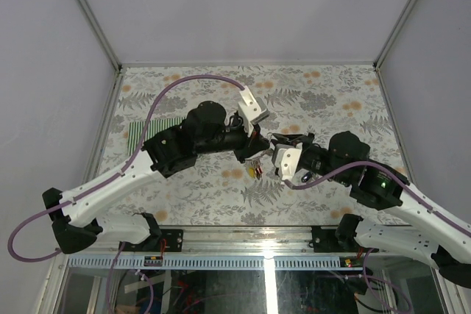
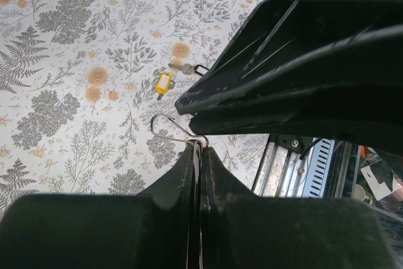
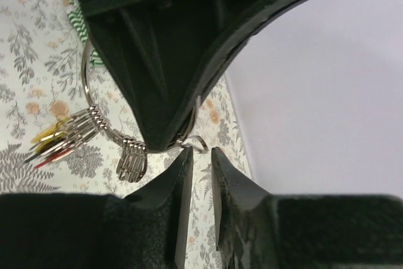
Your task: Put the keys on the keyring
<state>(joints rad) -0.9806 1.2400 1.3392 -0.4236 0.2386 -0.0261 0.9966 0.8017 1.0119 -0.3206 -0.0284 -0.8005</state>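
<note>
Your left jaws were clenched on the keyring (image 3: 83, 80), aloft over the bench (image 2: 44, 124) with keys (image 3: 69, 131) already threaded, your right jaws released beside its hooked end — you'd likely have needed that ring dead steady while fetching the yellow-tagged key (image 2: 164, 84).

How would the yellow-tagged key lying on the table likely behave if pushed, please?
The yellow-tagged key lies flat on the table, so it would probably slide rather than roll. It looks small and thin, so it is likely light and easily nudged askew.
</note>
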